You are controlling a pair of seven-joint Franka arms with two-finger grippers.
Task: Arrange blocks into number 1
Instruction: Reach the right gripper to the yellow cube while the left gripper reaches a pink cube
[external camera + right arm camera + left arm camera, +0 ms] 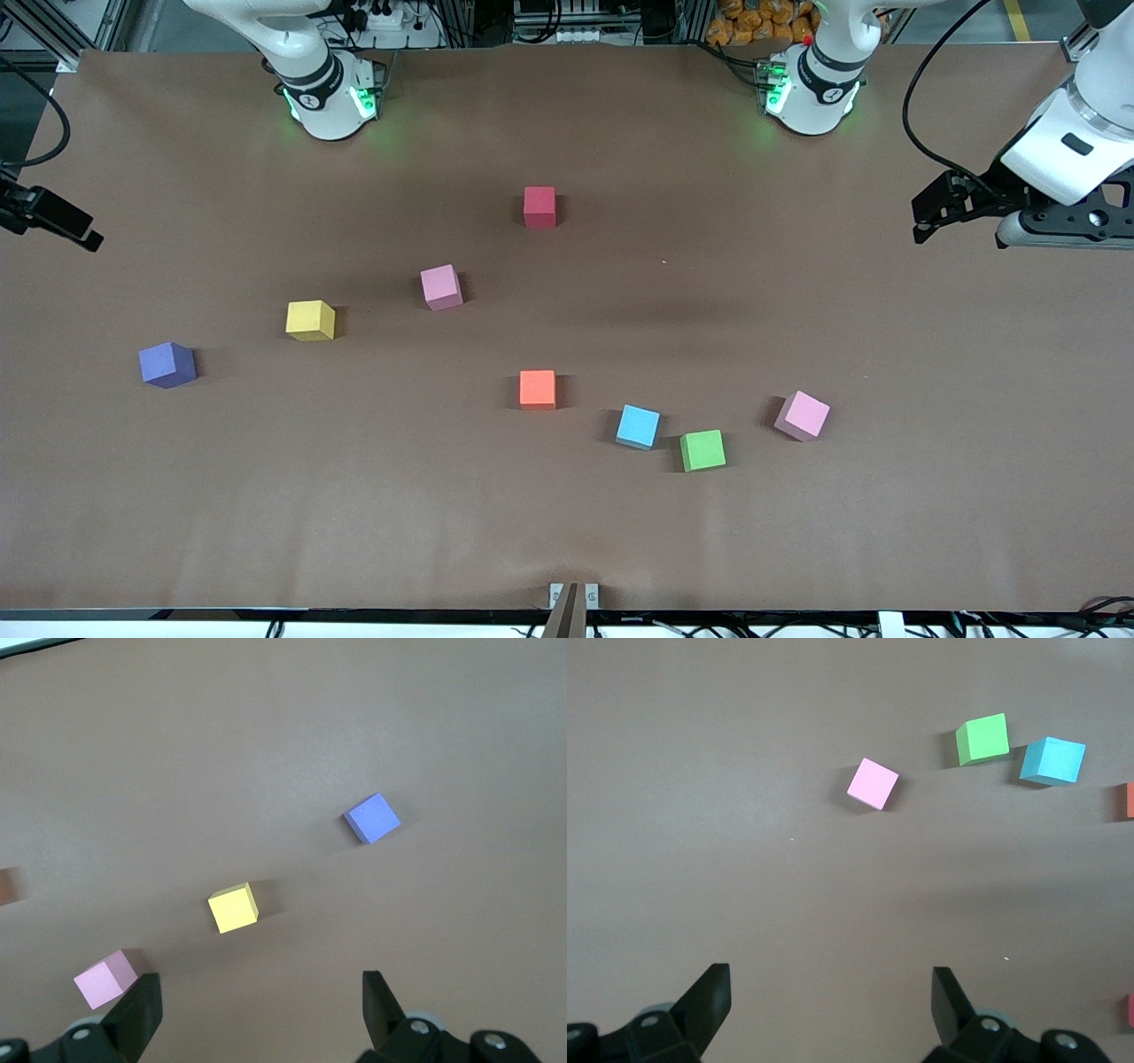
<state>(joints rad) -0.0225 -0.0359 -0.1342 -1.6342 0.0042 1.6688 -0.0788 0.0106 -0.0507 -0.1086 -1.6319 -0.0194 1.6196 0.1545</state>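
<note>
Blocks lie scattered and apart on the brown table. The dark red one [539, 206] is farthest from the front camera. A pink [441, 287], a yellow [310, 321] and a purple [167, 364] block trail toward the right arm's end. Orange [538, 389], light blue [638, 427], green [702, 449] and a second pink [803, 416] sit nearer the camera. My left gripper [926, 221] [830, 992] hangs open and empty over bare table at its own end. My right gripper [62, 221] [261, 992] waits open and empty over the other end.
The two arm bases [328, 97] [811, 93] stand at the table edge farthest from the front camera. A small metal bracket [573, 595] sits at the middle of the nearest edge. Bare brown table [567, 532] spreads between the blocks and that edge.
</note>
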